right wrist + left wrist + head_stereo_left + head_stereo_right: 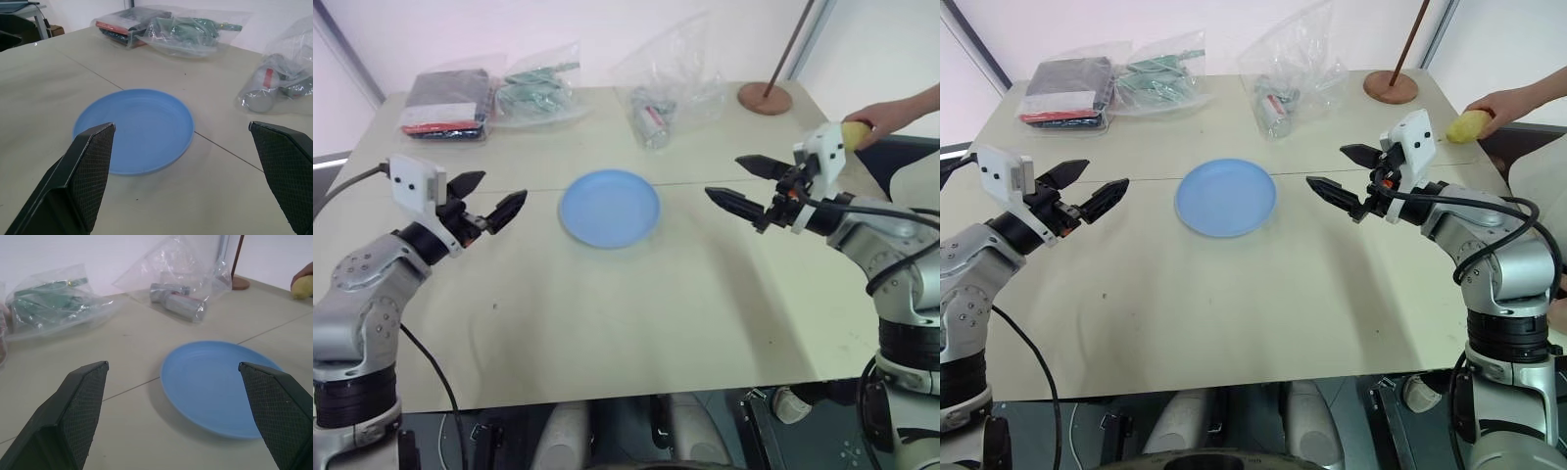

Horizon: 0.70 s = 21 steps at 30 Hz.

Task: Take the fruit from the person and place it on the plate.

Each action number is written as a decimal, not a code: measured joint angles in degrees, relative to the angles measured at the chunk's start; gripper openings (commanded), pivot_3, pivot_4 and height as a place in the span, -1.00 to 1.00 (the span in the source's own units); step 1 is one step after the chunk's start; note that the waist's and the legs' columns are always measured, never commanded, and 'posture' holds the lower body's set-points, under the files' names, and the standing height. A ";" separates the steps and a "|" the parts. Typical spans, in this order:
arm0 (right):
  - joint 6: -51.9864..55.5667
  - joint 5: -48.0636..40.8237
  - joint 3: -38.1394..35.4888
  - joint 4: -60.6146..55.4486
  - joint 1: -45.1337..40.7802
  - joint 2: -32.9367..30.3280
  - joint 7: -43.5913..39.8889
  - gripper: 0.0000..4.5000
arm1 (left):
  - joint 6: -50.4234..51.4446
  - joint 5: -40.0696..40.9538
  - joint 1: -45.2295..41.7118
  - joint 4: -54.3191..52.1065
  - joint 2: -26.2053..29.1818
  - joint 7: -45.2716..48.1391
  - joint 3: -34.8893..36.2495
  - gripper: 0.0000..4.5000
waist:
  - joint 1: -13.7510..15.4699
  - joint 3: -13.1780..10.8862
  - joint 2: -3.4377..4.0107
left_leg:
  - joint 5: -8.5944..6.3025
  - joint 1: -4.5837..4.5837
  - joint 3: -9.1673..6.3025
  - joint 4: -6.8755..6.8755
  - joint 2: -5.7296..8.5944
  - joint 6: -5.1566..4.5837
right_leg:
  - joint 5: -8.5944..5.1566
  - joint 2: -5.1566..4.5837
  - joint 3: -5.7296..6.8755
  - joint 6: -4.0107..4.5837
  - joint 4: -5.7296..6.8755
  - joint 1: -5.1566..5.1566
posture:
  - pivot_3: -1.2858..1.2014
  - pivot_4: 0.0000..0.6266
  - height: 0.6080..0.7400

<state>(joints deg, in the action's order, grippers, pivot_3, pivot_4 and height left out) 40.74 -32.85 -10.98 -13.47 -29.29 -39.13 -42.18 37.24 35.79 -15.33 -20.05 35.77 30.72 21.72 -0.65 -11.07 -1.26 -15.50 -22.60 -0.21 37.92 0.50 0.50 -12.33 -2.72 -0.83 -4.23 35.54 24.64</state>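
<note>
The right gripper (1344, 172) hangs with jaws spread wide and empty, just right of the plate (1226, 197). The fruit (1468, 126) sits in the person's hand (1503, 106), well right of the plate. The gripper should turn outward towards it and close gently around its middle.

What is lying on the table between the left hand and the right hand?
The light-blue plate lies between the left hand and the right hand, with nothing on it; both eye views show this.
</note>
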 measured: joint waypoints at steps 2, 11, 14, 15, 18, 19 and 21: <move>0.00 -0.02 0.01 0.00 0.00 0.11 0.15 0.99 | 0.04 0.58 0.00 -0.55 0.00 -0.36 0.10 0.98 | 0.00 0.00 0.00 | 0.00 0.00 0.00 0.00 0.00 0.00 | 0.01 0.01 0.00 -0.02 0.00 0.00 | 0.03 -0.52 1.00; 0.22 -0.95 -0.01 -0.82 1.61 0.12 0.21 0.99 | 2.52 4.87 -0.22 -1.03 0.84 -2.18 2.39 0.98 | -0.01 0.00 0.00 | 0.00 0.00 0.00 0.00 0.00 0.00 | 0.01 0.06 0.00 -0.02 0.00 0.00 | 0.03 -0.52 1.00; 0.27 -1.22 -0.01 -1.06 1.95 0.08 0.28 0.99 | 2.66 5.31 -0.17 -1.03 1.36 -2.20 2.38 0.98 | -0.01 0.00 0.00 | 0.00 0.00 0.01 0.00 0.00 0.00 | 0.00 0.07 0.00 0.00 0.00 0.00 | 0.03 -0.52 1.00; 0.28 -1.24 -0.01 -1.18 2.02 0.04 0.35 0.99 | 2.85 5.70 -0.11 -1.04 1.36 -2.22 2.38 0.98 | -0.02 0.00 0.00 | 0.00 0.00 0.01 0.00 0.00 0.00 | 0.00 0.07 0.00 0.00 0.00 0.00 | 0.03 -0.52 1.00; 0.39 -1.27 -0.01 -1.82 2.30 0.00 0.67 0.99 | 3.44 6.13 -0.08 -1.05 1.36 -2.30 2.33 0.98 | -0.01 0.00 0.00 | 0.00 0.00 0.01 0.00 0.00 0.00 | 0.00 0.07 0.00 -0.01 0.00 0.00 | 0.03 -0.52 1.00; 0.50 -1.28 -0.01 -2.20 2.46 -0.05 0.81 0.99 | 3.50 6.17 -0.08 -1.06 1.36 -2.36 2.33 0.98 | -0.01 0.00 0.00 | 0.00 0.00 0.01 0.00 0.00 0.00 | 0.00 0.07 0.00 -0.01 0.00 0.00 | 0.03 -0.52 1.00; 0.55 -1.32 -0.03 -2.45 2.79 -0.07 0.99 0.99 | 3.56 6.21 -0.08 -1.06 1.37 -2.43 2.33 0.98 | -0.01 0.00 0.00 | 0.00 0.00 0.01 0.00 0.00 0.00 | 0.00 0.07 0.00 0.00 0.00 0.00 | 0.03 -0.52 1.00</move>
<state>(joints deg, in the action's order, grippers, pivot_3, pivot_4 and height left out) 41.29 -34.17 -11.01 -15.92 -26.50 -39.21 -41.20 40.80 42.00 -15.41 -21.11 37.14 28.29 24.05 -0.66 -11.07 -1.26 -15.50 -22.60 -0.20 37.92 0.50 0.50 -12.33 -2.65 -0.83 -4.23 35.54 24.64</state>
